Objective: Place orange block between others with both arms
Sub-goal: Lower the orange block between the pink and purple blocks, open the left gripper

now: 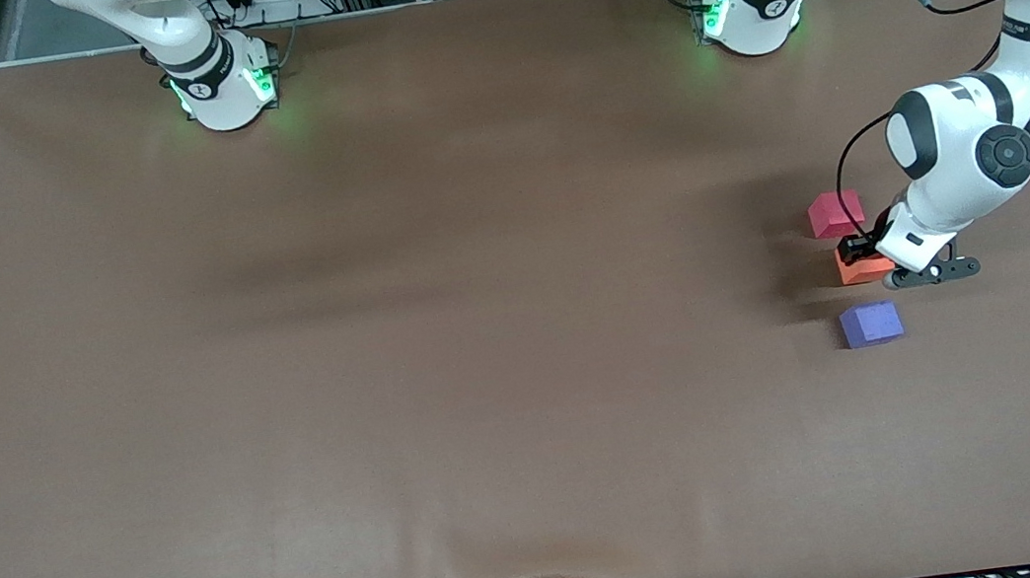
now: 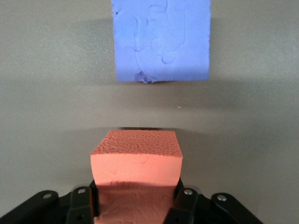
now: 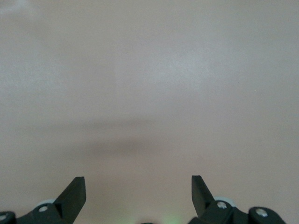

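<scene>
Right arm is parked at its base, at the right arm's end of the counter (image 1: 442, 338); only the base end and the claw are seen in the front view. Right claw (image 3: 138, 196) is seen in its own wrist view and at the left edge of the front view: fingers (image 3: 74, 191) spread wide, nothing between them, bare brown counter below.

Three cubes are lined up toward the left arm's end of the counter. Pinkish-red cube (image 1: 835, 213) is farthest from the front camera, purple-blue cube (image 1: 871, 323) is nearest, orange block (image 1: 860, 267) sits between the two. Small gaps are seen on both sides; no cube touches another.

Left arm is reached out from its base and bent down over that row. Left claw (image 1: 858, 250) is pinched on the orange block; in the left wrist view the block (image 2: 136, 163) is clamped between the black fingers (image 2: 180, 205), with the purple-blue cube (image 2: 161, 39) just ahead, apart from it. Whether the orange block rests on the counter or is held slightly off it cannot be told.
</scene>
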You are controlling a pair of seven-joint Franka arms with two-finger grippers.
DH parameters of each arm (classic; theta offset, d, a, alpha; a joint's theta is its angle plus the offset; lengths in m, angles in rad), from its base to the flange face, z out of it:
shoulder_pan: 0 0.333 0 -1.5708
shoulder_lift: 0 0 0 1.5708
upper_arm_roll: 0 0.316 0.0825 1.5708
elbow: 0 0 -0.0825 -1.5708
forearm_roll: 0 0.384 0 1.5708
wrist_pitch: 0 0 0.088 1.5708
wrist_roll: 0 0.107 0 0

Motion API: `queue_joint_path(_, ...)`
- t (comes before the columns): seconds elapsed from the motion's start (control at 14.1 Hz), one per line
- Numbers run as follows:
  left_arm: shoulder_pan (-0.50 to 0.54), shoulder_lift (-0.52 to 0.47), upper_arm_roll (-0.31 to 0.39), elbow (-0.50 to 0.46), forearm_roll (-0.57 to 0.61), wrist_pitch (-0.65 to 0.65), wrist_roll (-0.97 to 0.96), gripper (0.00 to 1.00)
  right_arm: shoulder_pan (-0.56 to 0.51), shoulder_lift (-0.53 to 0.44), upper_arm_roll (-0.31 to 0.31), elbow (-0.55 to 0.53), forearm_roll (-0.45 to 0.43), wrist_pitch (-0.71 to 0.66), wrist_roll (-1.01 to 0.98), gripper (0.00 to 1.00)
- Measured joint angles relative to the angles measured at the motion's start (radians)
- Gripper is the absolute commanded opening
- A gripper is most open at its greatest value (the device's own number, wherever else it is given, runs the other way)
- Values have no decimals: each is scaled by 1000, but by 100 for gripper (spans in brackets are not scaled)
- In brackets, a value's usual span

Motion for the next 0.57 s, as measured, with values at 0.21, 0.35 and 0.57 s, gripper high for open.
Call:
queue_joint_path(0.21, 0, 14, -2, 0, 0, 21, 0, 13, 0, 0, 0, 0, 0, 1, 0, 100)
queue_joint_path(0.35, -1, 20, -3, 0, 0, 28, 0, 13, 0, 0, 0, 0, 0, 2, 0, 100)
queue_joint_path(0.57, -3, 26, -6, 2, 0, 37, 0, 13, 0, 0, 0, 0, -1, 3, 0, 100)
